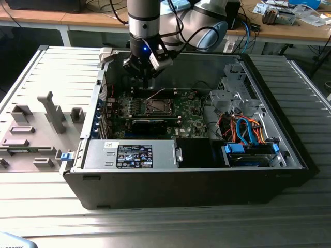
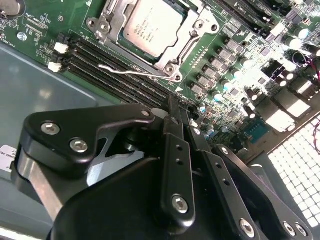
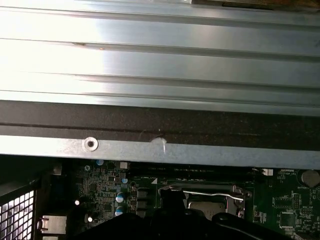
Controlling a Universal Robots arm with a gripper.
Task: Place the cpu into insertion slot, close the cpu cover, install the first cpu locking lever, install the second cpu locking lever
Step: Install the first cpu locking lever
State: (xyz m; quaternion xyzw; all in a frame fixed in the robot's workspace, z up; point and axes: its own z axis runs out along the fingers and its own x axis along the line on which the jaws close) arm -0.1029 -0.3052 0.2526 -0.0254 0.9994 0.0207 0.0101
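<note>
Second wrist view, cpu (image 2: 152, 27) in insertion slot (image 2: 114, 22), cover (image 2: 192, 37) closed

You are looking at a dull silver metal cpu (image 2: 150, 27), its shiny metal cover (image 2: 192, 37), and a matt black metal gripper (image 2: 179, 131).

one cpu (image 2: 150, 27), one cpu cover (image 2: 192, 37), one gripper (image 2: 177, 117), four memory slots (image 2: 115, 65)

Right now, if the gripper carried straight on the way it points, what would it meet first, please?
Probably the motherboard beside the cpu cover: the gripper points down at the board near the wire lever, though depth is unclear.
</note>
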